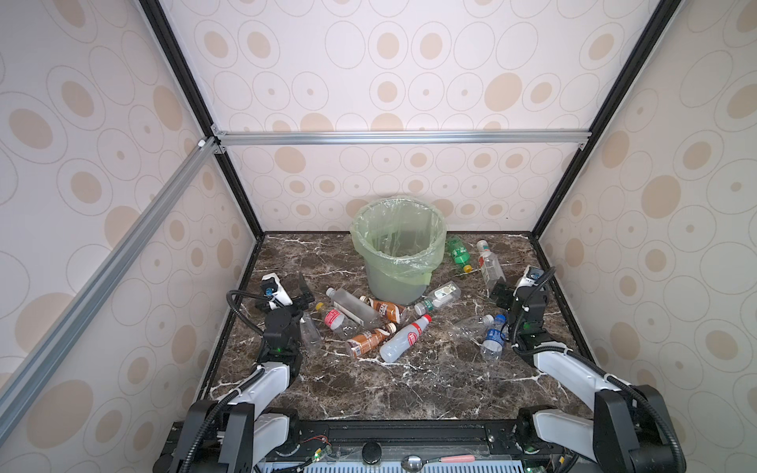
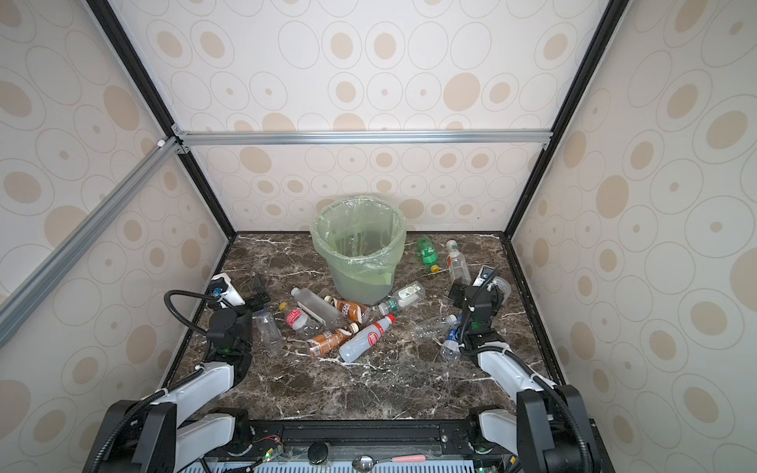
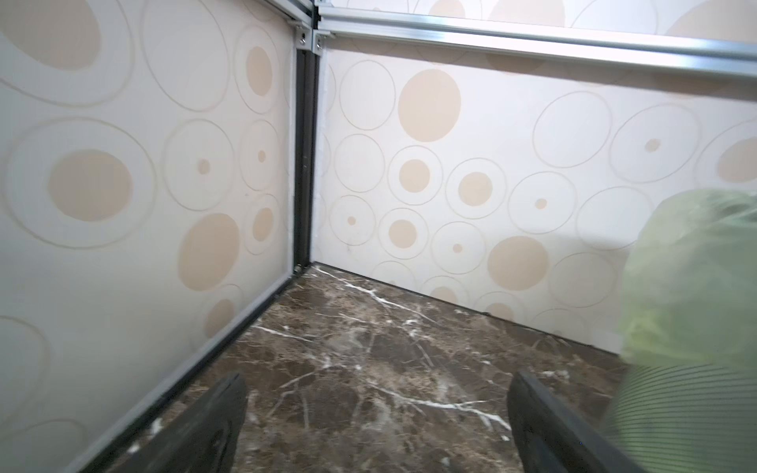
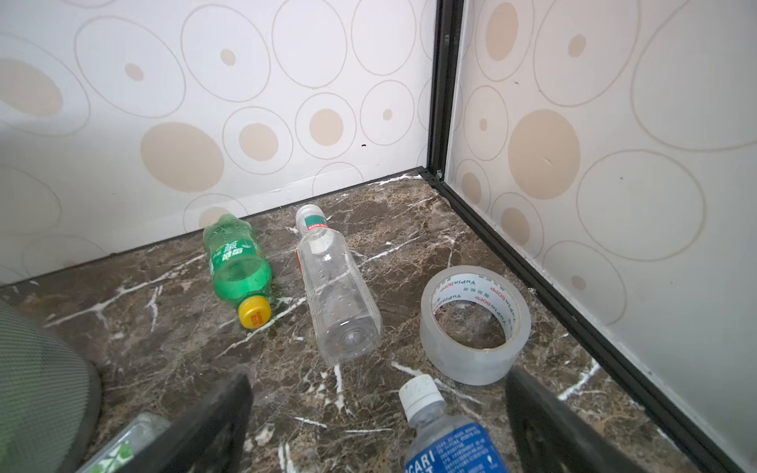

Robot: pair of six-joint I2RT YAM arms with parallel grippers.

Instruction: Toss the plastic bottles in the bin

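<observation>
Since neither gripper holds anything, the first pick seems pending: in both top views the plastic bottles (image 1: pixel 403 338) lie scattered before the bin (image 1: pixel 389 282), both grippers held well above the table. In the left wrist view, the left gripper (image 3: pixel 377 379) gapes over bare tabletop (image 3: pixel 368 327). In the right wrist view, the right gripper (image 4: pixel 379 376) is spread wide, with a blue-labelled bottle (image 4: pixel 450 446) near; it probably needs lowering and closing.
</observation>
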